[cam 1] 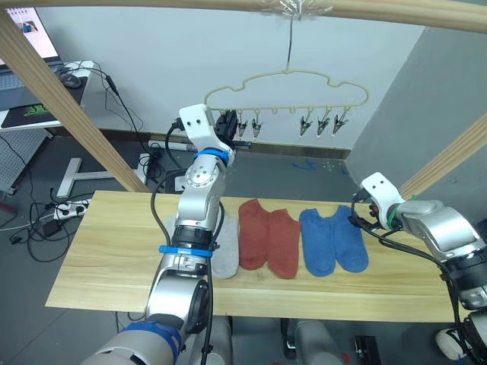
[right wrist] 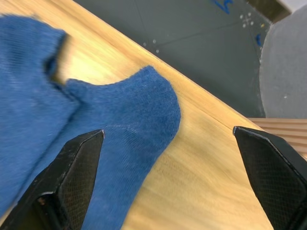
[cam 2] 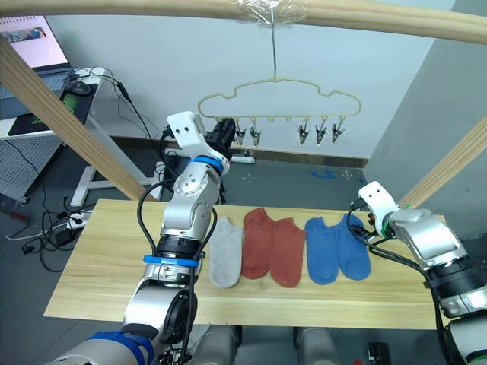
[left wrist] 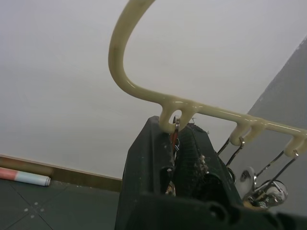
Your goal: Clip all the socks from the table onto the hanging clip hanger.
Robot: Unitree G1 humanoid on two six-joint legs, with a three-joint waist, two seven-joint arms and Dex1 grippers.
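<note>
Left gripper (left wrist: 178, 158) raised at clip hanger (cam 1: 304, 79), black ribbed fingers pressed together around leftmost metal clip (left wrist: 174, 139). Hanger thin, pale yellow, cloud-outlined wire, hung by metal hook from round wooden pole (cam 1: 228, 6). Right gripper (right wrist: 168, 158) low over table (cam 1: 114, 258), fingers spread wide, holding nothing, just above blue sock (right wrist: 129, 120). Soft knit socks lay flat in row on pale planks: grey (cam 2: 226, 252), rust-red pair (cam 2: 272, 247), blue pair (cam 2: 336, 249).
</note>
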